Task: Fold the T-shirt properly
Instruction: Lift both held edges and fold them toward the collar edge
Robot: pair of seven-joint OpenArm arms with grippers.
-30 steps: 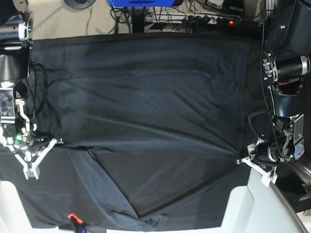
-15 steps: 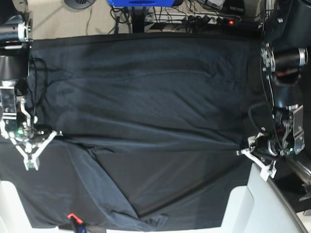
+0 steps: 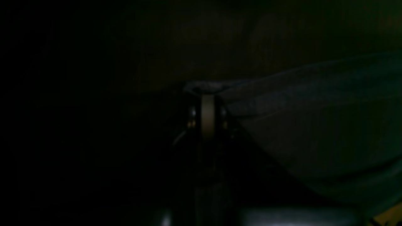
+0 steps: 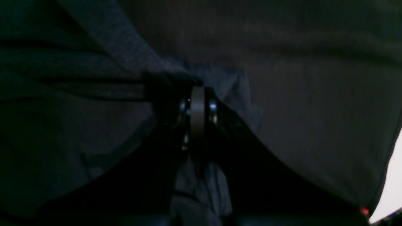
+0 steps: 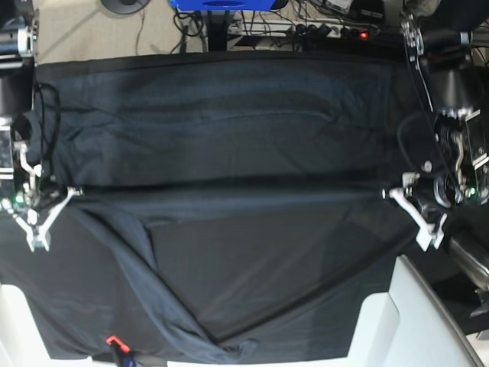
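The T-shirt [image 5: 229, 260], dark slate-grey, lies spread mostly over the far half of the table in the base view. A taut fold line runs straight across it between my two grippers. My left gripper [image 5: 388, 193] is at the right of that view, shut on a pinch of the shirt's edge. The left wrist view is very dark but shows the left gripper [image 3: 204, 89] closed with bunched fabric at its tips. My right gripper [image 5: 70, 193] is at the left, also shut on the shirt. In the right wrist view the T-shirt [image 4: 314, 110] drapes around the right gripper [image 4: 198, 85].
The greyer table cloth shows across much of the near half. White surfaces [image 5: 428, 321] sit at both near corners. A small red item [image 5: 112, 340] lies at the near edge. Cables and a power strip [image 5: 336, 32] lie on the floor beyond the table.
Both grippers have moved toward the far side of the table, carrying the held shirt edge with them. The taut line between them now sits higher in the base view.
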